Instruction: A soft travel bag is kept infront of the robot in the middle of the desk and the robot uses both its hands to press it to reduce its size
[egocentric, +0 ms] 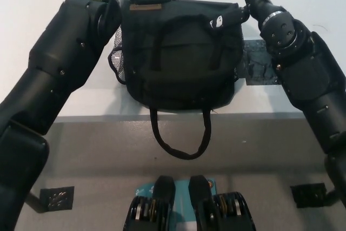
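A black soft travel bag [181,52] sits mid-desk [97,87], strap hanging over the edge. Both hands reach over its far corners, fingers open. Pressing evenly from both sides should flatten it.

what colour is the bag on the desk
Black all over, with a mesh side pocket; the bag shows in the head view.
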